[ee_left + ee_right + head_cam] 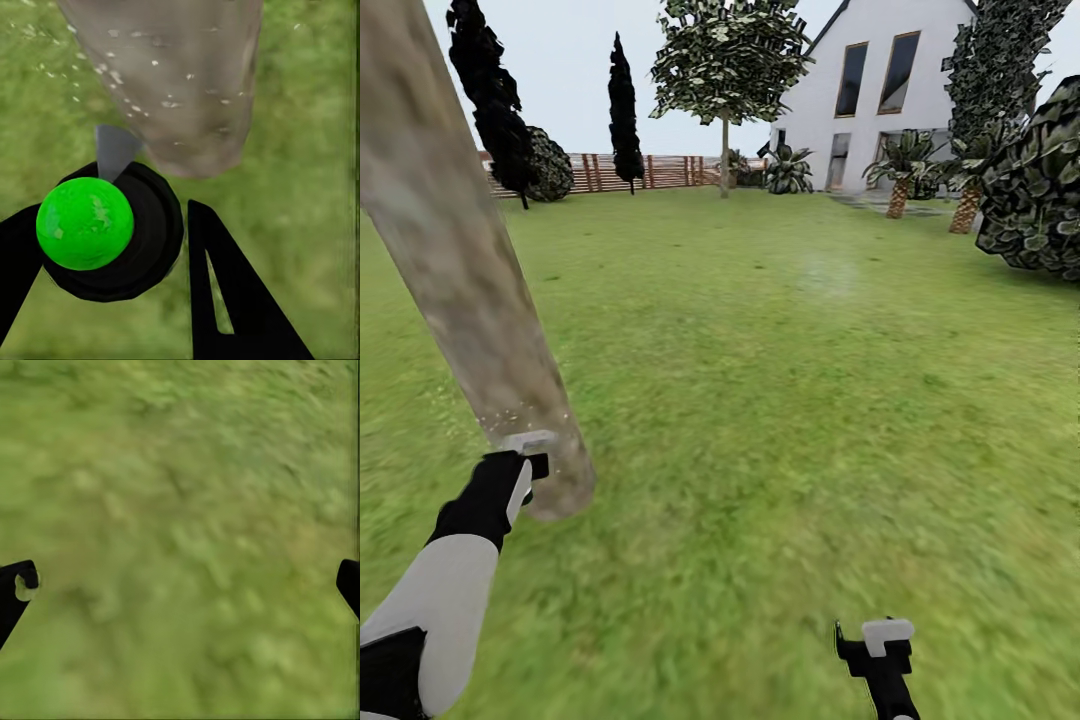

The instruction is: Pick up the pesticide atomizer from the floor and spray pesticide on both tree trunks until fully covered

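We stand on the grass floor [790, 400] of the garden, with the white house [880, 100] and a slatted fence [650, 170] far ahead. One tree trunk [455, 270], mottled grey-tan, leans across the left of our head view, its base meeting the turf just beside our left arm; pale specks dot the bark near that base. The second tree [726, 70] stands well apart by the fence. Our left tool [112, 247] is clamped on the pesticide atomizer [86, 223], a black body with a bright green ball, its grey nozzle [112, 150] pointing at the trunk's foot. Our right tool [180, 585] hangs over bare grass, its fingers [16, 585] spread wide apart.
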{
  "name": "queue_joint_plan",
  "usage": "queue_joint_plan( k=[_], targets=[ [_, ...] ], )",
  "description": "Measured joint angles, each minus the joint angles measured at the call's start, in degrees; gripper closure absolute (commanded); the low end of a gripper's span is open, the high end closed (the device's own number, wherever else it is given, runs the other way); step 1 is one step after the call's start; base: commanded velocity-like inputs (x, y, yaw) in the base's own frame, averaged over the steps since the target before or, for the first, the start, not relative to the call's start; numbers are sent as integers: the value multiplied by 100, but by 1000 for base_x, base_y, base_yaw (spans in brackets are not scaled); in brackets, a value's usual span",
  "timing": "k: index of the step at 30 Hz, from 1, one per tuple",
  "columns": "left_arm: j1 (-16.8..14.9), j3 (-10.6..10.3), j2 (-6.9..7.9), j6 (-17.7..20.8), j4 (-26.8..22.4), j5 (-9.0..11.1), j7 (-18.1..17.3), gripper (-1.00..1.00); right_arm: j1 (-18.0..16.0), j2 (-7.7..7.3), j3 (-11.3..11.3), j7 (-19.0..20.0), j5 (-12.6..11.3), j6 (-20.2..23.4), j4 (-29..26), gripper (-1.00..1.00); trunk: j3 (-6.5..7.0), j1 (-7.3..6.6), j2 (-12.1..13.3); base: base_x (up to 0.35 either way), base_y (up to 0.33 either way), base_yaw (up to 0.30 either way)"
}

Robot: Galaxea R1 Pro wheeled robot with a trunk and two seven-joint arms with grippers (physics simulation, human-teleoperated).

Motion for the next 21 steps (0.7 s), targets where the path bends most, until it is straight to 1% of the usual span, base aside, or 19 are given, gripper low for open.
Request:
queue_joint_plan(
  k=[12, 21],
  targets=[
    [-10, 0, 0, 0, 3, -4, 7, 100, 0, 0, 0, 2, 0, -3, 0, -100, 0, 0, 0, 114, -275, 4],
    [3, -15, 10, -5, 3, -14, 37, 100, -2, 1, 3, 2, 1, -3, 2, -100, 0, -1, 0, 127, -267, 256]
  ],
)
